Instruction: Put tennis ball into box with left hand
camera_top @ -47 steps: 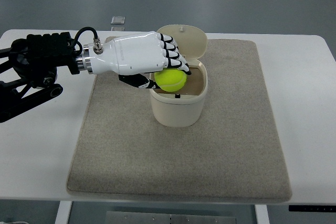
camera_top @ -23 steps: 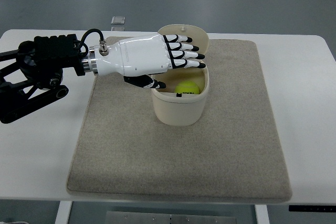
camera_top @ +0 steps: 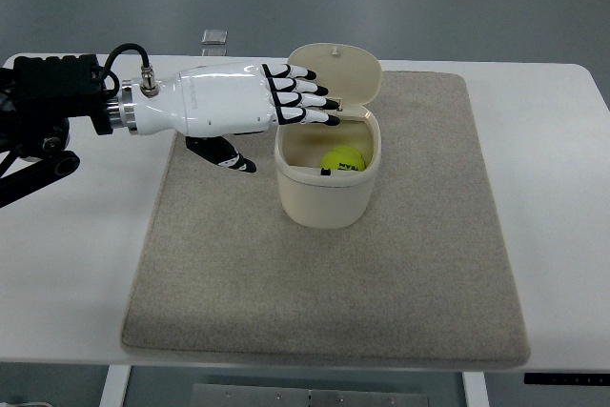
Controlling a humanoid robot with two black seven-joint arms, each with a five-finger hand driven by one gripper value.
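- Since half a second ago the left hand [camera_top: 250,109] has drawn back toward nine o'clock, so its fingertips [camera_top: 324,108] now reach only to about the middle of the box's opening instead of spanning it.
- Its fingers are stretched out flat and slightly apart, holding nothing; the thumb [camera_top: 227,156] hangs below the palm, pointing toward four o'clock over the mat.
- Compared with a second ago, when the ball was clamped in those fingers above the opening, the tennis ball [camera_top: 341,160] now lies inside the box [camera_top: 326,195], toward its three o'clock side, as it did half a second ago.
- This box is a cream, rounded container standing upright near the middle of the mat, slightly toward twelve o'clock.
- Its hinged lid [camera_top: 338,71] stands open at the twelve o'clock edge, tilted back, partly behind the fingertips.
- Under the box lies a grey-beige mat [camera_top: 324,302], spread over a white table [camera_top: 558,216].
- From nine o'clock the black forearm [camera_top: 48,107] enters the picture, joined to the white hand by a metal wrist ring with a black cable looping over it.
- At twelve o'clock, just beyond the table's far edge, a small grey square object [camera_top: 215,39] sits on the floor.
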